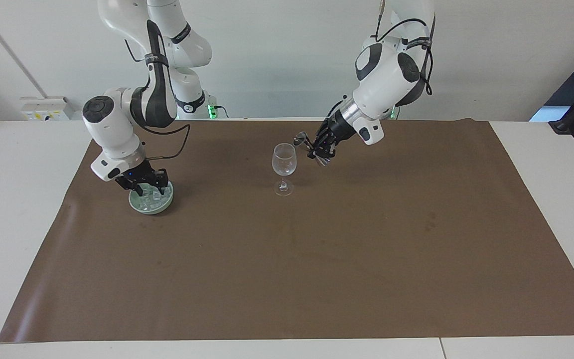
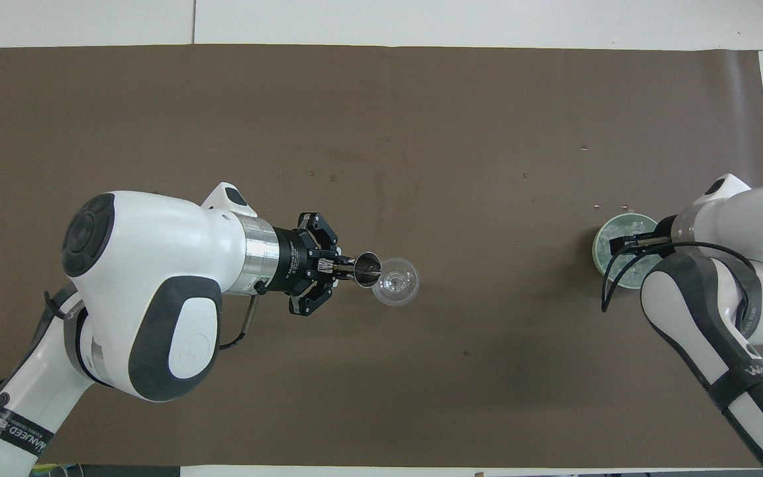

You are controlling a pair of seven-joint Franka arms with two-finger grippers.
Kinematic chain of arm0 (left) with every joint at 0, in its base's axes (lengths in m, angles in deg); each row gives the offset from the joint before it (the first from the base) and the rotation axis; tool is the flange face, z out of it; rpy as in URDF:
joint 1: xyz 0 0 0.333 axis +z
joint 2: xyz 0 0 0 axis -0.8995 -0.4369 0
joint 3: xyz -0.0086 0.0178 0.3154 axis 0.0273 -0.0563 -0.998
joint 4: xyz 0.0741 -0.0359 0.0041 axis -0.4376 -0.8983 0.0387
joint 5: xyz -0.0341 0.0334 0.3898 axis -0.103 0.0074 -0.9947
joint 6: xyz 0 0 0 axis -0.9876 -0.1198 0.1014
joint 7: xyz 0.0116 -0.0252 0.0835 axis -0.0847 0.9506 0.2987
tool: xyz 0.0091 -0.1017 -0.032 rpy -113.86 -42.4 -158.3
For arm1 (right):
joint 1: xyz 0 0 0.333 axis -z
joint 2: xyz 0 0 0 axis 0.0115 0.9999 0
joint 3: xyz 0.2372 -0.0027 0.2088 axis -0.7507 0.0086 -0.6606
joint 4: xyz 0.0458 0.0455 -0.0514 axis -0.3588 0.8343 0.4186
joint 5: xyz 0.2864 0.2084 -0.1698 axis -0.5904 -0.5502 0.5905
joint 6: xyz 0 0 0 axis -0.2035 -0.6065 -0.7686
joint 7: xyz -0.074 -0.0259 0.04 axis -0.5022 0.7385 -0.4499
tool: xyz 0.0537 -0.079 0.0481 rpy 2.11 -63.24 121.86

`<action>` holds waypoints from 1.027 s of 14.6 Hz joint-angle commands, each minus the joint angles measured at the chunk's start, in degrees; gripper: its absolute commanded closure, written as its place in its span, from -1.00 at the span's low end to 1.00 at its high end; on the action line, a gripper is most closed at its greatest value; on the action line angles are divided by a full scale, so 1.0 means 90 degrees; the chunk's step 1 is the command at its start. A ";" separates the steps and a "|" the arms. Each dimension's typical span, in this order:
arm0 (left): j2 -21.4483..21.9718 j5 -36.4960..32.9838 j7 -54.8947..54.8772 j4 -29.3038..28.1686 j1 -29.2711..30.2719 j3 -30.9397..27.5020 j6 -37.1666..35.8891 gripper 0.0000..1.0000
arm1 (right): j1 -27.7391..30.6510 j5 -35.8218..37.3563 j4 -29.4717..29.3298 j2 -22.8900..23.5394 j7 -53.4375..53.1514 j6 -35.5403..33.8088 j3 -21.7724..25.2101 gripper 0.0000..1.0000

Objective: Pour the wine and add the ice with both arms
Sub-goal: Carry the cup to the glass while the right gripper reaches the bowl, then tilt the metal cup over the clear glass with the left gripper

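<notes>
Left gripper (image 1: 317,148): I read its fingers as clamped on a small metal jigger (image 1: 303,140), tilted toward the wine glass's rim; in the overhead view the gripper (image 2: 340,269) holds the jigger (image 2: 368,268) at the 9 o'clock edge of the glass.
Right gripper (image 1: 148,188): down inside the pale green dish (image 1: 150,206); its fingers are apart, part open.
Ice (image 1: 153,199): heaped in the dish, directly under the right gripper.
Wine glass (image 1: 284,167): upright mid-mat; overhead, the glass (image 2: 395,281) sits at 9 o'clock from the dish (image 2: 601,246).
Mat (image 1: 317,259): brown, covering the table (image 1: 13,199); everything stands on it.
</notes>
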 commanded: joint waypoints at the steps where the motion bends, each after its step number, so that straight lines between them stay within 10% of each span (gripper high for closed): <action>1: -0.0119 -0.0802 0.0605 0.0221 -0.0292 -0.0080 0.0124 1.00 | 0.0075 -0.0065 0.0102 -0.0011 0.0162 0.0188 -0.0035 -0.24; 15: -0.0119 -0.3732 0.2186 0.0260 -0.1073 -0.0079 0.0398 1.00 | 0.0046 -0.0046 0.0073 0.0175 0.0378 0.0150 -0.0035 -0.08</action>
